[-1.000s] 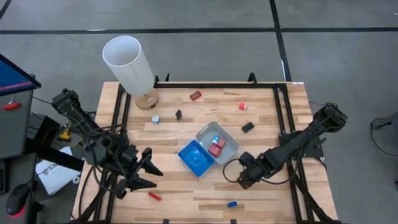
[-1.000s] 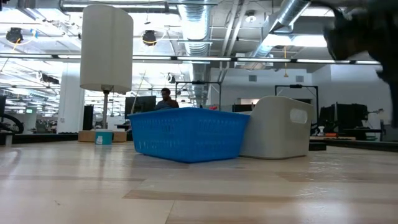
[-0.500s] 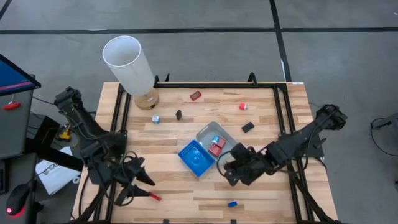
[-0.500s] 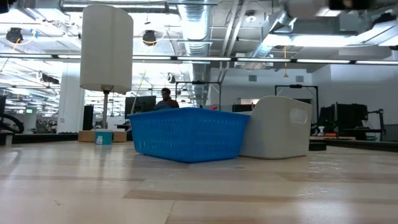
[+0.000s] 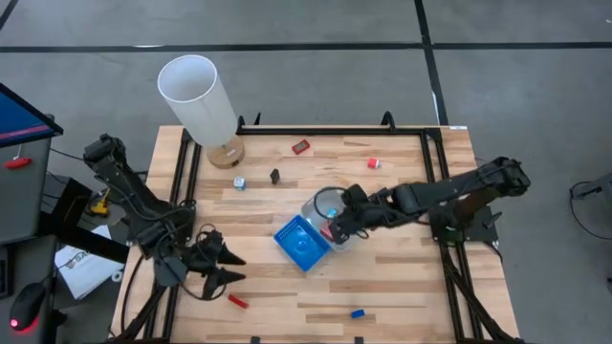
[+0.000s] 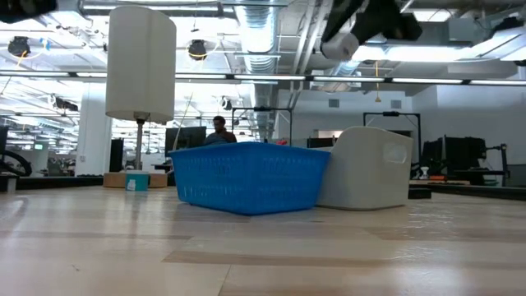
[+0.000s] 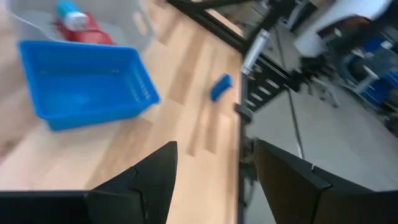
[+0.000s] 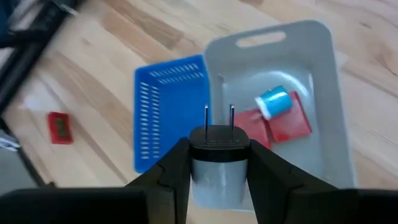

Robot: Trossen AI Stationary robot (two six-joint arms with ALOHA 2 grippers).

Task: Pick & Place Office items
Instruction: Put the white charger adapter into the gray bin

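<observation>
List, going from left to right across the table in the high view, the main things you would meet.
Left end effector → white cylinder → blue tray → grey tray → right end effector, holding a black-topped plug adapter over the grey tray → small red piece.

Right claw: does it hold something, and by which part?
Yes. The right claw holds a small black-topped white plug adapter with two metal prongs, clamped by its body sides, prongs pointing forward, over the clear-grey square tray.
</observation>
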